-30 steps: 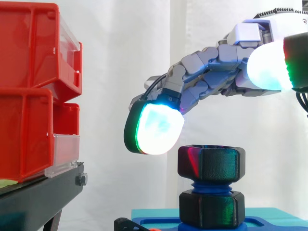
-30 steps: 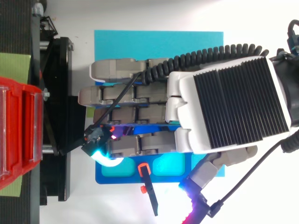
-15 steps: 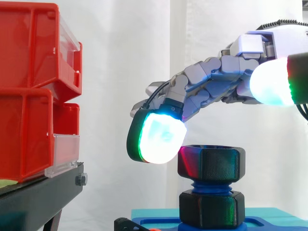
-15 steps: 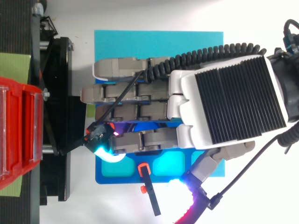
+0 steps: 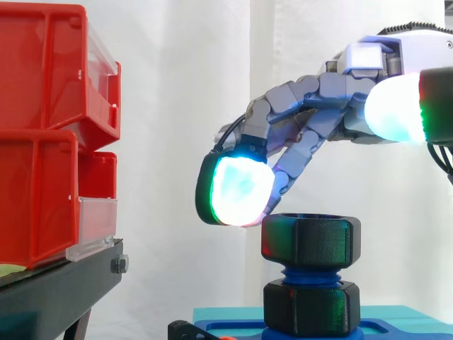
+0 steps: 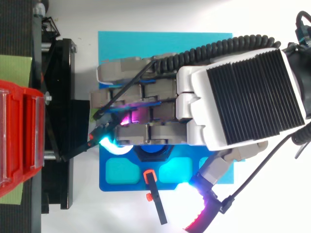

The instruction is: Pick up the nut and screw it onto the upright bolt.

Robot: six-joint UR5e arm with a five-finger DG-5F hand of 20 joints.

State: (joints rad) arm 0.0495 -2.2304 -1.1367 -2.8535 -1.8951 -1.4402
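My hand [image 5: 304,124] hangs open, gripping nothing, over the black nut [image 5: 311,241] atop the blue bolt [image 5: 311,275]. I can't tell whether the fingertip [image 5: 241,191] at the nut's 10 o'clock touches it.

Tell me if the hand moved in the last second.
Yes. The hand drew its glowing fingertip right, away from the red bins, toward the nut.

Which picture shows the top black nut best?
The side view. There the top black nut shows whole, sitting on the blue bolt below the hand. In the top view the hand covers most of the nut, and just a dark edge peeks out from under the fingers.
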